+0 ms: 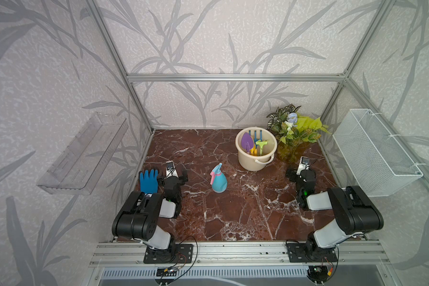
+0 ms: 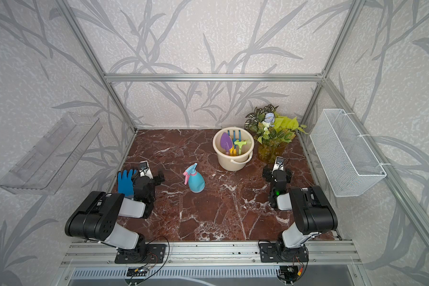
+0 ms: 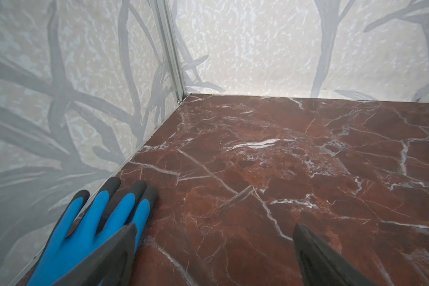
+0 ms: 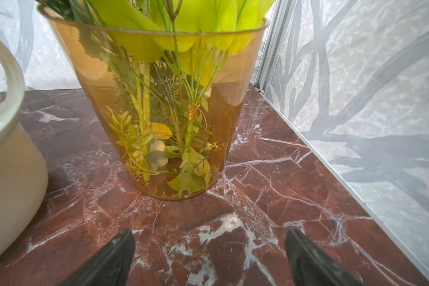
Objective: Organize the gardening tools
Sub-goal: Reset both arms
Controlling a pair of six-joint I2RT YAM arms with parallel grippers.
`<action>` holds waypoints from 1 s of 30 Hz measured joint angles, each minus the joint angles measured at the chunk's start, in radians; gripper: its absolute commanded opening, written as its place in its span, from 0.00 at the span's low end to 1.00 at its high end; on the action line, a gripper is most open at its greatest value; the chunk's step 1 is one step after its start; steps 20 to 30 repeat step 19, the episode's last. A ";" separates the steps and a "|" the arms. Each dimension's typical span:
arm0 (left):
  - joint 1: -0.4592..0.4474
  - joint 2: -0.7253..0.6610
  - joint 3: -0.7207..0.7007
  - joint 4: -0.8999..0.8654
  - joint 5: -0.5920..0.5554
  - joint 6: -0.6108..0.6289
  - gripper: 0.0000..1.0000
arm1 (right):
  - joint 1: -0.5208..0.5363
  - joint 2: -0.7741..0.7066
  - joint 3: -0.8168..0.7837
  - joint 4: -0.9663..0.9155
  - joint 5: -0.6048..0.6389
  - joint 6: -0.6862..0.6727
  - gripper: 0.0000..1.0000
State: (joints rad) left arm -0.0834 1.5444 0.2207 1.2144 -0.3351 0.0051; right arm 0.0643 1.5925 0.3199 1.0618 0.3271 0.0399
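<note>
A light-blue spray bottle (image 1: 219, 179) (image 2: 196, 180) stands upright mid-table. Behind it, a cream bucket (image 1: 250, 163) (image 2: 229, 164) holds a purple trowel (image 1: 246, 140), a blue fork (image 1: 255, 135), a green rake (image 1: 261, 144) and a yellow shovel (image 1: 253, 150), all propped upright. My left gripper (image 1: 173, 174) (image 3: 215, 226) hovers open over bare marble, just right of the blue glove (image 1: 148, 180) (image 3: 89, 227). My right gripper (image 1: 300, 171) (image 4: 209, 232) is open and empty, facing the amber vase (image 4: 159, 99), with the bucket wall (image 4: 10, 173) beside it.
The vase of artificial plants (image 1: 291, 151) stands at the back right, next to the bucket. A white wire basket (image 1: 374, 153) hangs on the right wall. A clear plastic shelf (image 1: 84, 156) hangs on the left wall. Metal frame posts mark the corners.
</note>
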 measured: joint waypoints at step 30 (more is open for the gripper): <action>0.005 -0.007 0.004 0.028 0.031 -0.006 1.00 | -0.035 0.011 0.025 -0.019 -0.038 0.019 0.99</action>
